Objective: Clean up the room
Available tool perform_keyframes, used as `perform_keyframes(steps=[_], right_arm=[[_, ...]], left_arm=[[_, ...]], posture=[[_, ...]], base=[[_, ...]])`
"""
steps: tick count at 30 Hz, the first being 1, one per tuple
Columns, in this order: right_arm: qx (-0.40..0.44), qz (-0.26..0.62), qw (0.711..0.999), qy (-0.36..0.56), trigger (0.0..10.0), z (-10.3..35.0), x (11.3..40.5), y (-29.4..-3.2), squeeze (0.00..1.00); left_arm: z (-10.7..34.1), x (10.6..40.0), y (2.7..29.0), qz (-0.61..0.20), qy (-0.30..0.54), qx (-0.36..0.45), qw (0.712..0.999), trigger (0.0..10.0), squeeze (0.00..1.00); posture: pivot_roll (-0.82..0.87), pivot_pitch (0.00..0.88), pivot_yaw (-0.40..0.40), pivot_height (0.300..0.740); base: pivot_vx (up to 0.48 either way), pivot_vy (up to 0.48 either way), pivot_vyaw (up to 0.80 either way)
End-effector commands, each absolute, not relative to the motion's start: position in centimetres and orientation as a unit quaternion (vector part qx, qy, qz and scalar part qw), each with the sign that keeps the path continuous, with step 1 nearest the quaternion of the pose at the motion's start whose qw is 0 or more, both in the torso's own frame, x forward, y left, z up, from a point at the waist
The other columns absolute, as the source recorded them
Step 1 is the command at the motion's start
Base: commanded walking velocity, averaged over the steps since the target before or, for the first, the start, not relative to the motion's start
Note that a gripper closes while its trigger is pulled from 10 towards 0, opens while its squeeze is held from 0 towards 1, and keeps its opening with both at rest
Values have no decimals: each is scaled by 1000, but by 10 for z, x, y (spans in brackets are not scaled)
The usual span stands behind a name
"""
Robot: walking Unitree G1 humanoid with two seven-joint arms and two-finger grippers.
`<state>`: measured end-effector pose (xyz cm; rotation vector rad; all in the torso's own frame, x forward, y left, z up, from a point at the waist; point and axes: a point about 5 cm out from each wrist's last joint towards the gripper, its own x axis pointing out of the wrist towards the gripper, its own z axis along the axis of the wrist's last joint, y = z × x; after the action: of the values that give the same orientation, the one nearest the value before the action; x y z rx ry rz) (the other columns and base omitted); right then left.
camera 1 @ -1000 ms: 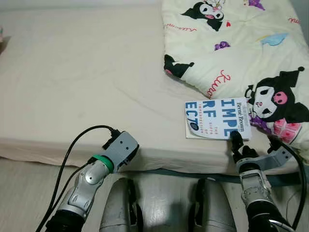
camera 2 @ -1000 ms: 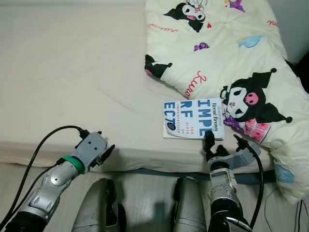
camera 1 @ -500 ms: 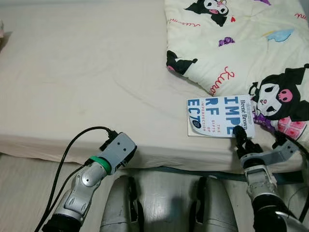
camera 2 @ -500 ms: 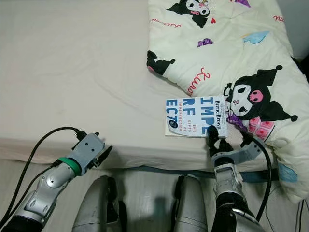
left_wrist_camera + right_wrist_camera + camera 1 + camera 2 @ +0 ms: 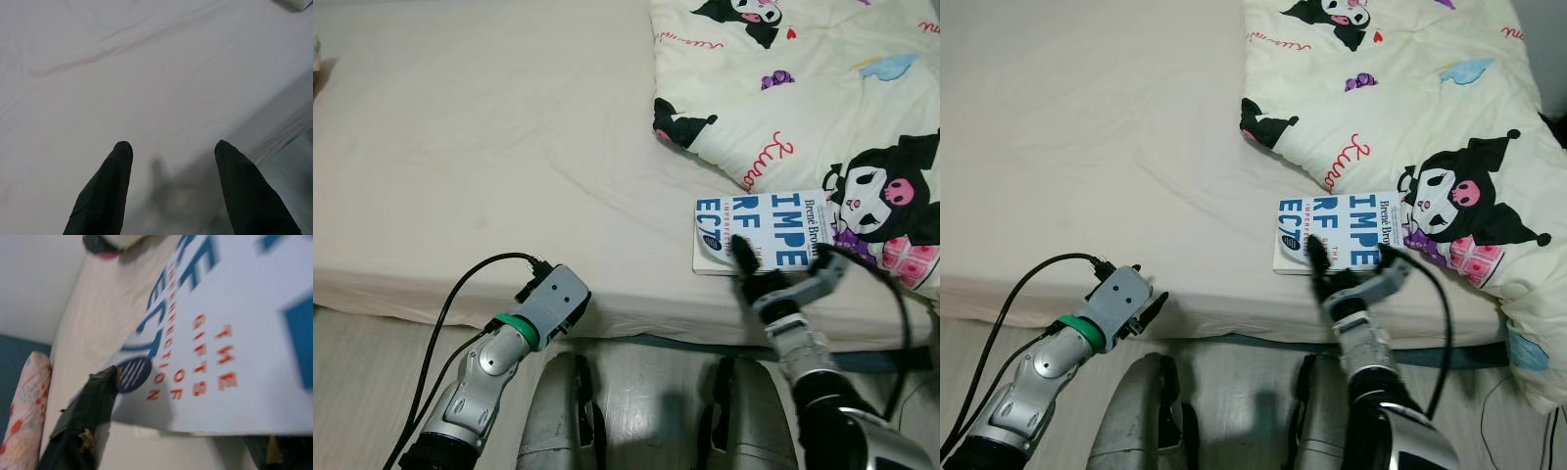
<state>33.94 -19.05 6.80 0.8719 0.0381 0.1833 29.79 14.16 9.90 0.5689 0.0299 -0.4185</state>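
Book (image 5: 762, 230) on bed (image 5: 489, 166) with open right gripper (image 5: 745, 262) fingers moving at its near edge. Left gripper (image 5: 171, 161) being held open over bed edge.

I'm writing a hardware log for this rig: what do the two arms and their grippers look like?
Both arms are silver metal with dark lower sections. The left arm has a green ring at the wrist, a grey boxy gripper housing and a looping black cable. The right gripper has long black fingers, a grey bracket and a black cable.
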Motion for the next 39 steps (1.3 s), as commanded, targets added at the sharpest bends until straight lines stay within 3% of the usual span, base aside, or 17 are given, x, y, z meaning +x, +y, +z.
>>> perform_keyframes(steps=[1,26,31,39], right_arm=[[422,93,902,18,0,63,336,-189,0],[444,17,890,-101,0,95,340,-248,0],[411,53,903,-115,0,108,346,-242,0],[314,156,920,-173,0,148,346,-210,0]], left_arm=[[89,295,146,-198,40,272,941,10000,0],[89,306,132,-189,34,258,947,10000,0],[91,309,131,-182,28,253,950,10000,0],[128,316,133,-146,-30,211,966,10000,0]], posture=[[135,234,140,598],[76,183,105,598],[58,170,93,598],[31,143,61,598]], base=[[0,0,0],[0,0,0],[0,0,0],[0,0,0]])
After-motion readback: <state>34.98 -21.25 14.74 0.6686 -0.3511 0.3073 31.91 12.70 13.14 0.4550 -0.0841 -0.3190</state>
